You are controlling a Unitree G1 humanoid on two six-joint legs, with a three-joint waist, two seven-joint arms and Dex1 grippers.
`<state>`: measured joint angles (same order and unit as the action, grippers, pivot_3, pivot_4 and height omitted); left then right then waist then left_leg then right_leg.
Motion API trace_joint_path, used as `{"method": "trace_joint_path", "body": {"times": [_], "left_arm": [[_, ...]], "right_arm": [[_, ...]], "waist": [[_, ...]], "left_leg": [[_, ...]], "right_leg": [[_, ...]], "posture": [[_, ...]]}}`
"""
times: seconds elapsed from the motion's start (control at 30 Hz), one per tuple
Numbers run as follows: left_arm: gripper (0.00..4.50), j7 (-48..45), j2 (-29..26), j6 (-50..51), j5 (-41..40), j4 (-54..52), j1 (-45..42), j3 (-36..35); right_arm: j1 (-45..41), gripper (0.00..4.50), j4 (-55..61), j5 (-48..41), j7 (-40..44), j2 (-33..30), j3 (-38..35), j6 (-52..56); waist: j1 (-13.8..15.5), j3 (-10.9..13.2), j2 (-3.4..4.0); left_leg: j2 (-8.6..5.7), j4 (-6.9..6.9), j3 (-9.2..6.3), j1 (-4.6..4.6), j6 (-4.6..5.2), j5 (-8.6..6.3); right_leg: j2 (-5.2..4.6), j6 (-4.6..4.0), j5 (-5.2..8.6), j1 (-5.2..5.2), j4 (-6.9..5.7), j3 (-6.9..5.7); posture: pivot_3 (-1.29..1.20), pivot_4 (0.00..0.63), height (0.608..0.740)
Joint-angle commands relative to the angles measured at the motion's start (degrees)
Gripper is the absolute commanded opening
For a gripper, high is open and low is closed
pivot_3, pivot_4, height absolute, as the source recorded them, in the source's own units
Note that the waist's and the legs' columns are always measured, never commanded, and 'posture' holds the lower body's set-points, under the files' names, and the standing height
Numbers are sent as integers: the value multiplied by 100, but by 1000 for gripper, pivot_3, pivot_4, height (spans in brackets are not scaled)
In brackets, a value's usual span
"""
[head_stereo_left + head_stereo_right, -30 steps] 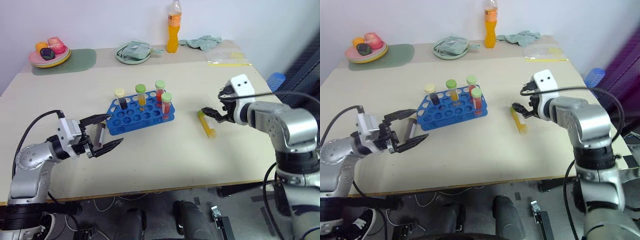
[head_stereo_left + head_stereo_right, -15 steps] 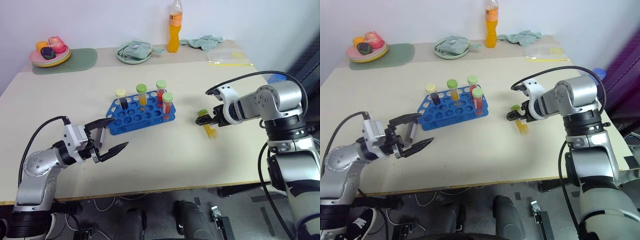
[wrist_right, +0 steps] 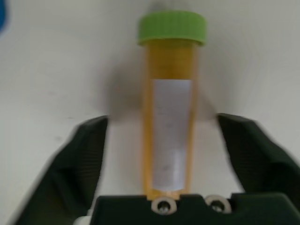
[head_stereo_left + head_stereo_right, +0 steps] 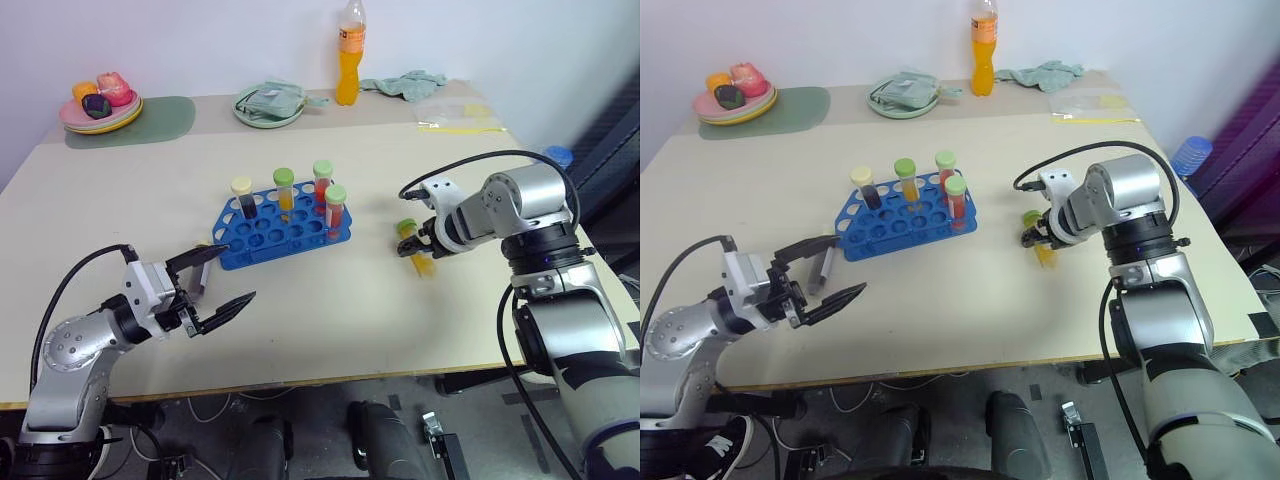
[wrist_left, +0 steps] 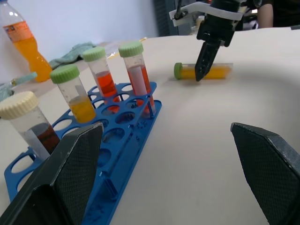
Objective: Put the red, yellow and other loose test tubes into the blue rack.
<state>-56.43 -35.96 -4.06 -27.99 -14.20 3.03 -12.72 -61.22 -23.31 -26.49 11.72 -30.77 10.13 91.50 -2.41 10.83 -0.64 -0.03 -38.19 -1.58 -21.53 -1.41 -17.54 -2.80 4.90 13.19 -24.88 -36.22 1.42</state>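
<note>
A yellow test tube with a green cap lies on the table to the right of the blue rack. My right gripper points down over it. In the right wrist view the yellow test tube lies between the two fingers with a gap on each side, so the right gripper is open around it. Several capped tubes with dark, yellow and red contents stand upright in the rack. My left gripper hovers open and empty just in front of the rack's left end. No loose red tube is in view.
Along the far edge stand an orange drink bottle, a plate with a green cloth, a pink plate of fruit on a green mat, a crumpled cloth and a plastic bag.
My right gripper has sunk onto the yellow tube, tipped further downward, and its fingers have drawn closer together around it. The left gripper has stayed open in about the same place.
</note>
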Motion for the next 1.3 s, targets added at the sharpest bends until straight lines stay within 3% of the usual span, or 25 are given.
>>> {"method": "trace_joint_path", "body": {"times": [0.03,0.1,0.57,0.8,0.9,1.0,1.17,1.3], "left_arm": [[4500,59,-45,-101,-19,-251,63,-175],[4500,73,-53,-85,-40,-274,78,-180],[4500,-47,-94,-86,-35,-56,-195,-104],[4500,-73,-102,-66,-47,-64,-193,-157],[4500,-87,-134,-32,-71,-66,-217,-178],[4500,-120,-186,-50,-75,-32,-264,-189],[4500,-142,-243,30,-155,44,-368,-196],[4500,-183,-273,24,-144,159,-474,-175]], "right_arm": [[-103,1767,-8,226,173,26,30,-168],[-104,848,52,285,280,36,63,-206],[374,743,933,550,588,-53,-131,-199],[574,743,1563,680,94,419,-1654,-866],[1040,743,2579,366,553,729,-2158,-2742],[1388,743,3340,4,709,1168,-2438,-3460],[2321,743,4675,245,991,1826,-1845,-5507],[2931,743,4451,994,1092,2253,-840,-7135]], "waist": [[-5,0,0],[-4,0,0],[4,0,0],[-6,0,0],[-2,1,2],[-11,2,3],[-4,0,0],[-6,-1,-2]], "left_leg": [[0,0,0,0,0,0],[0,0,0,1,0,0],[-1,1,-1,0,0,0],[-2,1,-1,0,0,0],[0,4,-4,1,0,0],[1,7,-3,0,0,0],[10,7,-9,2,0,0],[8,5,-5,8,-1,0]], "right_leg": [[0,0,0,0,0,0],[1,0,0,0,0,0],[1,0,0,0,0,0],[3,0,0,-1,0,0],[9,0,0,0,1,0],[10,0,1,-2,0,1],[11,0,1,0,-1,-1],[4,0,1,5,-1,0]], "posture": [[0,150,740],[0,150,740],[0,150,740],[0,150,740],[0,150,740],[0,150,740],[0,150,740],[0,150,740]]}}
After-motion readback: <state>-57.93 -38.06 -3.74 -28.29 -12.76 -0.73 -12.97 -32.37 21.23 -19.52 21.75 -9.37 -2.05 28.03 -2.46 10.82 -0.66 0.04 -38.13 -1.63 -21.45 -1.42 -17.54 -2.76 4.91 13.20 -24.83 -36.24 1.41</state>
